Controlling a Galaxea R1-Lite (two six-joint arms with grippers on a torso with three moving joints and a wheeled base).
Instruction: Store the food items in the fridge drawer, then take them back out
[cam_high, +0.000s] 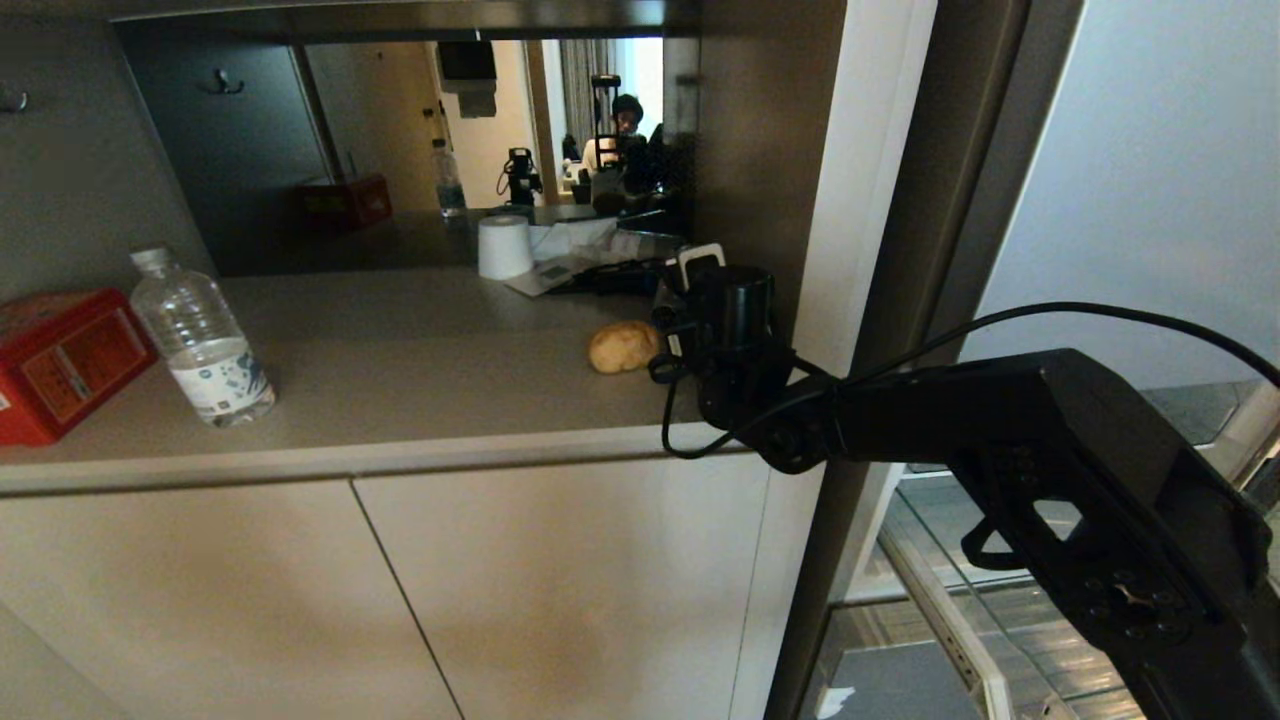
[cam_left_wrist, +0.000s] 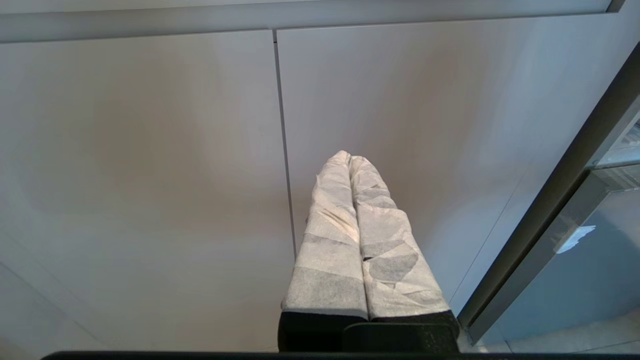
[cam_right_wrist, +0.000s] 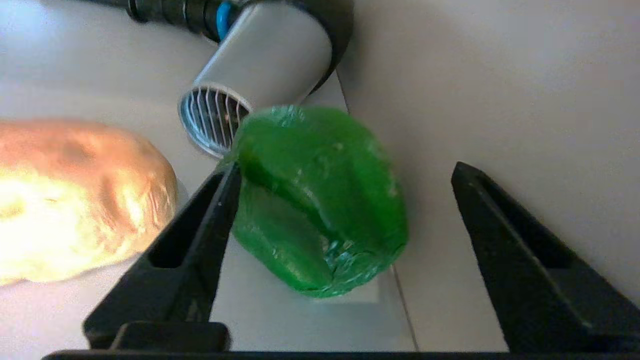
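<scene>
Right wrist view: the right gripper (cam_right_wrist: 345, 210) stands with its jaws spread wide on either side of the bell pepper (cam_right_wrist: 320, 200), which rests on the countertop (cam_right_wrist: 75, 320); one finger (cam_right_wrist: 200, 235) touches or nearly touches the pepper's flank, while the other stands clear of it, so nothing is gripped. The step in hand appears to be the release of the pepper at the end of the take-out phase. To finish it well, draw the gripper straight back along its own axis, keeping the jaws wide, so that the near finger does not drag or roll the pepper. The potato (cam_right_wrist: 75, 200) lies just beside the pepper; avoid any sideways sweep toward it. Behind the pepper sits a grey vented nozzle (cam_right_wrist: 250, 75) of some appliance, close enough to block a forward move. In the head view the right arm (cam_high: 1000, 450) reaches over the counter's right end, beside the tall fridge side, and hides the pepper. The fridge drawer (cam_high: 940, 600) appears below the arm. The left gripper (cam_left_wrist: 350, 160) hangs closed, empty, before the cabinet doors (cam_left_wrist: 150, 150).
</scene>
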